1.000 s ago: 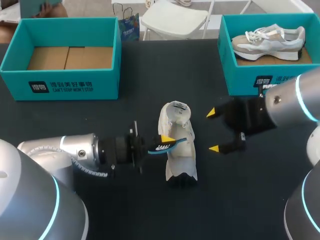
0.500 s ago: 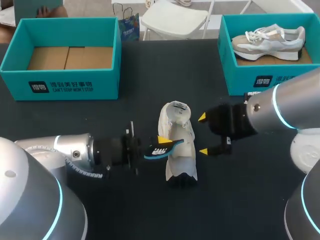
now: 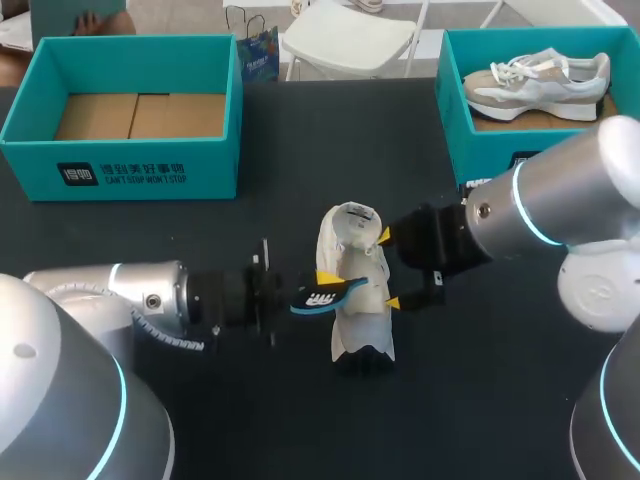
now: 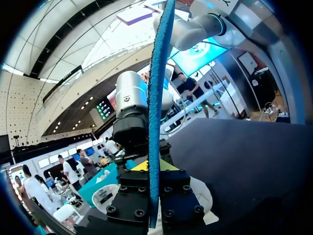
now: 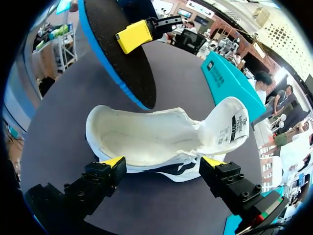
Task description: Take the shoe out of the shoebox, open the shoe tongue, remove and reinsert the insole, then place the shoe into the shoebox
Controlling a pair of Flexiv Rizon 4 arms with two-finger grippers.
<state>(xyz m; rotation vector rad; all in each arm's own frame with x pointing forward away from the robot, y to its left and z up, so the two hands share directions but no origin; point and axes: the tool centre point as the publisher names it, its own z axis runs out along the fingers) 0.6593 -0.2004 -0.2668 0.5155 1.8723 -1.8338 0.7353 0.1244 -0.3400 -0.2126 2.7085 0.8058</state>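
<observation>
The table (image 3: 280, 150) is seen from above and behind in the head view. The shoe (image 5: 146, 142) is viewed closely from the right wrist, the insole (image 4: 155, 122) edge-on from the left; both are shared overhead

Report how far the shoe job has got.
Done: the white shoe lies out on the table, insole removed. In hand: left claw holds the insole just over it; right claw is open at the shoe's side. Left: reinsert the insole, then put the shoe in the empty shoebox.
</observation>
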